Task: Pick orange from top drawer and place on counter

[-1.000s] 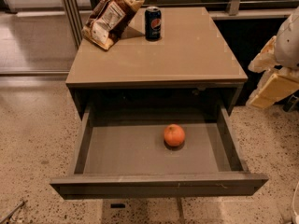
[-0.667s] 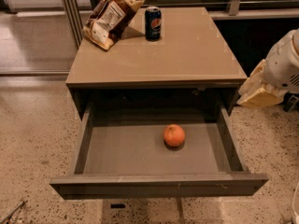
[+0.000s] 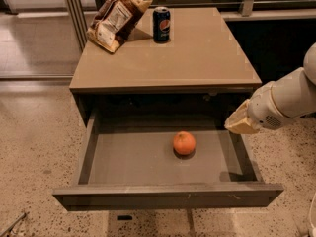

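Since the earlier frame the gripper (image 3: pixel 241 124) has been brought over the top drawer's (image 3: pixel 168 195) right side. The orange (image 3: pixel 184 143) is found left of it and lower. Nothing is held.

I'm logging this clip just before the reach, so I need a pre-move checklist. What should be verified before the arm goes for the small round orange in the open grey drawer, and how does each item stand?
1. Wide grey-brown top drawer pulled out: ok.
2. Small round orange fruit in plain sight with nothing on it: ok. It lies alone on the drawer bottom, right of centre.
3. Beige two-finger gripper lined up over the orange: not ok. It hangs at the drawer's right wall, apart from the fruit.
4. Drop room on the flat tan counter: ok. The crumpled brown snack bag and dark blue soda can sit at its back left.
5. Orange gripped: not ok.
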You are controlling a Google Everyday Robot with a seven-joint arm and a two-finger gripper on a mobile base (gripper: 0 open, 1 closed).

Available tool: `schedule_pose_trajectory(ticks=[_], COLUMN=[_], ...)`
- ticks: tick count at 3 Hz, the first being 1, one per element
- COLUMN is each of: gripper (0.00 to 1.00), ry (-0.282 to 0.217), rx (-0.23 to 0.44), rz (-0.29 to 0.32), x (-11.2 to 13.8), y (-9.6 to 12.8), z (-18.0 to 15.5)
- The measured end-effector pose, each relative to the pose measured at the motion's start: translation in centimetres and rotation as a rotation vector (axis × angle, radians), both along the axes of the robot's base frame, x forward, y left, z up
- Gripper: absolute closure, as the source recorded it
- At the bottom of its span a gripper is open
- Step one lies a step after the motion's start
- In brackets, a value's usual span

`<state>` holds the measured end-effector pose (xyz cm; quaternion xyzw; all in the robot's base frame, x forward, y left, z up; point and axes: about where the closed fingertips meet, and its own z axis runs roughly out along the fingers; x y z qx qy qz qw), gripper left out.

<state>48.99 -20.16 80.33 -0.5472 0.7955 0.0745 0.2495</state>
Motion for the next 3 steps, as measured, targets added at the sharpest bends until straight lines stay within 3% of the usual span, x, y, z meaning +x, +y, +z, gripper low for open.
schedule_pose_trajectory(ticks=[1,2,3], gripper=[1.00,1.00,0.81], ry=[0.000,-0.023,-0.060], rx=[0.000,0.042,0.112], rz=[0.000,-0.007,-0.002], x=[0.0,0.1,0.5], y=[0.0,0.1,1.0], z=[0.0,-1.5,-3.6])
